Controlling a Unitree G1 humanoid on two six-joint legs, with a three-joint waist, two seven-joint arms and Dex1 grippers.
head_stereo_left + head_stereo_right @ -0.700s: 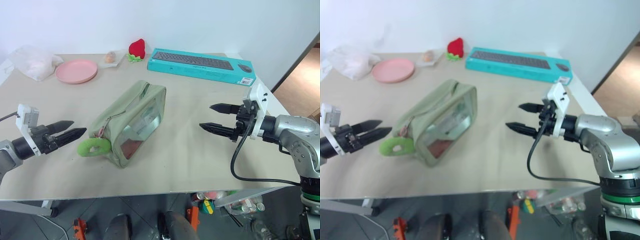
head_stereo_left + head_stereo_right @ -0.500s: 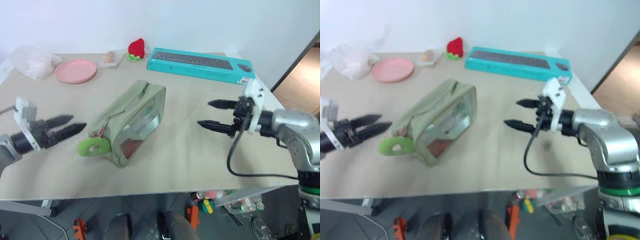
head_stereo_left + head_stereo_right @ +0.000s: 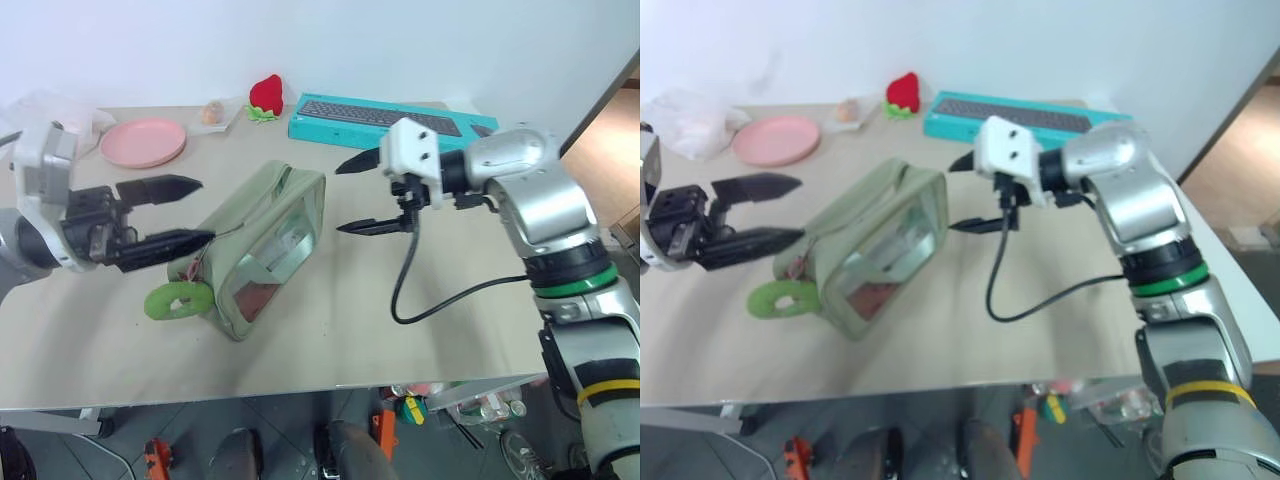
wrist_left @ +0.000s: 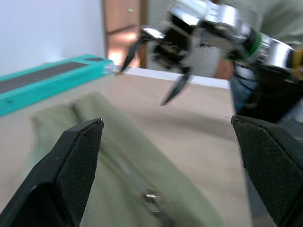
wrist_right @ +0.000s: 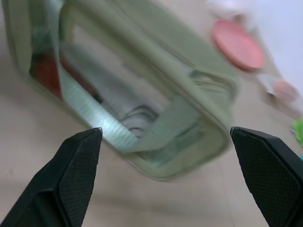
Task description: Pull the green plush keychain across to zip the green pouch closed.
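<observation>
**Two arms flank an unzipped pouch on a beige surface**

A pale beige surface [image 3: 420, 330] against a plain white wall carries the scene. Nearest the front edge, the green plush keychain [image 3: 177, 299], a fuzzy lime ring, lies flat against the pouch's near corner, where it hangs from the zipper pull. The green pouch [image 3: 262, 248], a boxy sage fabric bag with a clear plastic side panel and a pale webbing strap, lies at an angle in the middle of the surface; its zipper line runs from the keychain end toward the far end, so the slider looks to sit at the start of its travel, with the zipping not yet begun.

The left end effector [image 3: 175, 212] hangs just above the pouch's near end with its two black fingers spread wide and nothing between them, apparently lined up for the pull. The right end effector [image 3: 362, 193] hovers off the pouch's far end, likewise spread and empty, seemingly placed to steady the soft bag.

Farther back stand a pink plate [image 3: 142, 142], a crumpled clear bag [image 3: 45, 105], a red plush strawberry [image 3: 265, 96] and a teal keyboard box [image 3: 385, 116].
</observation>
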